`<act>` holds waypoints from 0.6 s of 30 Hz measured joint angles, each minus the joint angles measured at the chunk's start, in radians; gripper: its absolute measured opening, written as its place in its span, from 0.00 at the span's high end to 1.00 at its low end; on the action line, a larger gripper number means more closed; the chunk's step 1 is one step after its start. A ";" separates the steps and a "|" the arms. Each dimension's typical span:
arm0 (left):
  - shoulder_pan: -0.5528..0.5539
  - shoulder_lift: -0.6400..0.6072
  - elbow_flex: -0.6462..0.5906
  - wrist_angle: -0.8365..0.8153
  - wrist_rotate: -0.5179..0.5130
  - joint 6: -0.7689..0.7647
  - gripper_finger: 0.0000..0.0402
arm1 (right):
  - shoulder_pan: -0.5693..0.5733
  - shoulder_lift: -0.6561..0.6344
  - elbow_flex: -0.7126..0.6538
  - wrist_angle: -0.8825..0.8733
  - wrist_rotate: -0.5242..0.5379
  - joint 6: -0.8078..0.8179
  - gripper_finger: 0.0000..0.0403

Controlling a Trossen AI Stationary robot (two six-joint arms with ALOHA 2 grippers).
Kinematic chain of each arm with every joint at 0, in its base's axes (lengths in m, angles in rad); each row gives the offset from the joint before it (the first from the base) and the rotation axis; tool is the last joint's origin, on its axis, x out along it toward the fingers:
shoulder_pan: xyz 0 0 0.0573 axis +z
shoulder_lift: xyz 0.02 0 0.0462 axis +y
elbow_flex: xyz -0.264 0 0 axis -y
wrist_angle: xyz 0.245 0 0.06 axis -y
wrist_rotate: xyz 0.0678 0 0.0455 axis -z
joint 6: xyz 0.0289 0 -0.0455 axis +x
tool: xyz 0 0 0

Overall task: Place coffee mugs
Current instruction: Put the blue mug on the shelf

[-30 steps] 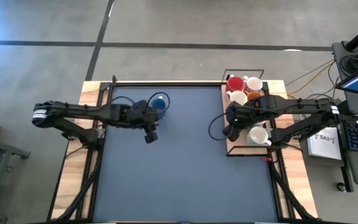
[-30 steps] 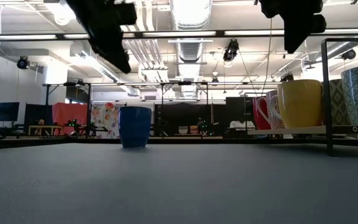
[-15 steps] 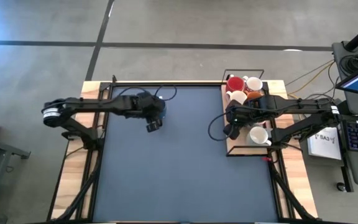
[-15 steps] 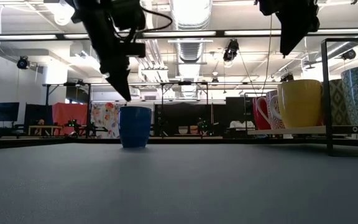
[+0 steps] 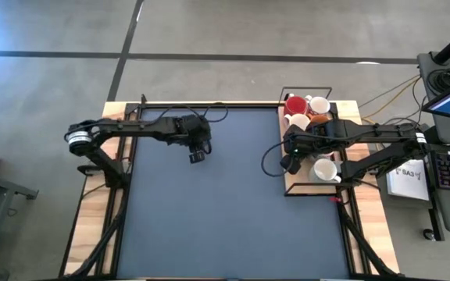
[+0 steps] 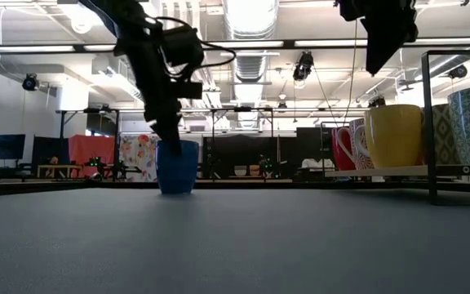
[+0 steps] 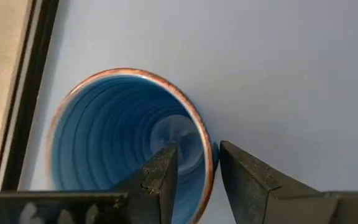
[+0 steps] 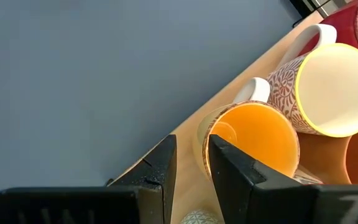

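Your left gripper [image 7: 194, 177] straddles the glazed blue ceramic mug's [image 7: 126, 134] rim near the bench's far-left corner, fingers apart; close squarely. Right gripper [image 8: 188, 163], fingers apart, hangs above the mugs.

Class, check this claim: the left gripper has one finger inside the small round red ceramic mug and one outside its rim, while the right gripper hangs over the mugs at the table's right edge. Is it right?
One error: the mug is blue, not red. The left wrist view shows the left gripper straddling the rim of the small round blue ceramic mug. The right gripper does hang over the mugs at the right edge.
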 joint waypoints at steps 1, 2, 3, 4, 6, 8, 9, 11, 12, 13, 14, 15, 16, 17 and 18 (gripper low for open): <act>0.003 0.009 0.000 0.009 0.005 -0.001 0.75 | 0.000 0.000 0.000 0.002 0.000 0.000 0.79; 0.005 0.017 0.000 0.016 0.015 -0.004 0.76 | 0.000 0.000 0.000 0.003 0.000 0.001 0.79; 0.005 0.027 0.000 0.023 0.027 -0.010 0.78 | 0.000 0.000 -0.001 0.003 0.000 0.001 0.80; 0.005 0.035 0.000 0.034 0.041 -0.012 0.80 | 0.000 0.000 -0.001 0.005 0.000 0.001 0.80; 0.005 0.049 0.000 0.056 0.087 -0.025 0.87 | 0.000 0.000 -0.001 0.007 0.000 0.001 0.81; 0.005 0.061 0.001 0.068 0.140 -0.040 0.95 | 0.000 0.000 -0.001 0.007 0.000 0.002 0.81; 0.005 0.064 0.003 0.066 0.142 -0.052 0.96 | 0.000 0.000 -0.001 0.008 0.000 0.002 0.81; 0.004 0.081 0.028 0.090 0.177 -0.065 0.96 | 0.000 0.000 -0.001 0.008 0.000 0.002 0.80; 0.001 0.089 0.038 0.104 0.180 -0.067 0.96 | 0.000 0.000 -0.001 0.009 0.000 0.002 0.80; -0.004 0.096 0.053 0.094 0.186 -0.077 0.96 | 0.000 0.000 -0.001 0.008 0.000 0.002 0.80; -0.007 0.102 0.071 0.080 0.198 -0.089 0.96 | 0.000 0.000 -0.001 0.009 0.000 0.002 0.80; -0.012 0.111 0.094 0.078 0.212 -0.090 0.97 | 0.000 0.000 -0.001 0.010 0.000 0.003 0.80; -0.014 0.119 0.121 0.091 0.219 -0.087 0.98 | 0.000 0.000 -0.002 0.010 0.000 0.003 0.80; -0.016 0.131 0.147 0.103 0.235 -0.087 0.98 | 0.000 0.000 -0.002 0.010 0.000 0.003 0.80; -0.020 0.145 0.176 0.101 0.248 -0.088 0.98 | 0.000 0.000 -0.002 0.010 0.000 0.003 0.80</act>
